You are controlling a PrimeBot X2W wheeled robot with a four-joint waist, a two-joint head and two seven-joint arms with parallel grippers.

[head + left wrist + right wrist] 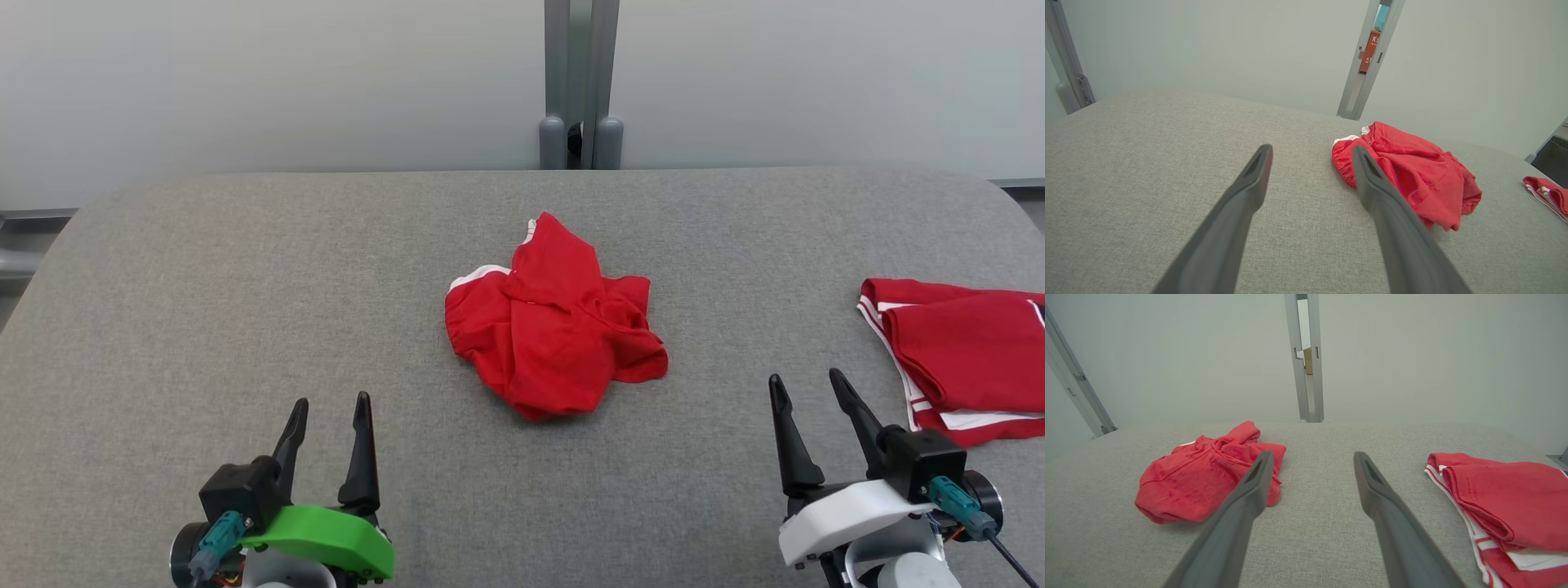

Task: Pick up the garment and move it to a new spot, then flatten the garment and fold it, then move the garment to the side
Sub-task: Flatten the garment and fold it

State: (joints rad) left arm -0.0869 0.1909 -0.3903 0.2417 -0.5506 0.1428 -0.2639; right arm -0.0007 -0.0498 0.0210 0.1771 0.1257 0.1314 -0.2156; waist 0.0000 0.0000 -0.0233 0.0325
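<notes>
A crumpled red garment with white trim lies in a heap at the middle of the grey padded table. In the left wrist view the garment sits ahead and to the right; in the right wrist view the garment sits ahead and to the left. My left gripper hovers near the front left, open and empty, well short of the garment. My right gripper hovers at the front right, open and empty, also apart from it.
Folded red clothes with white stripes lie at the table's right edge, close beside my right gripper, and appear as folded clothes in the right wrist view. A grey post stands behind the table against pale wall panels.
</notes>
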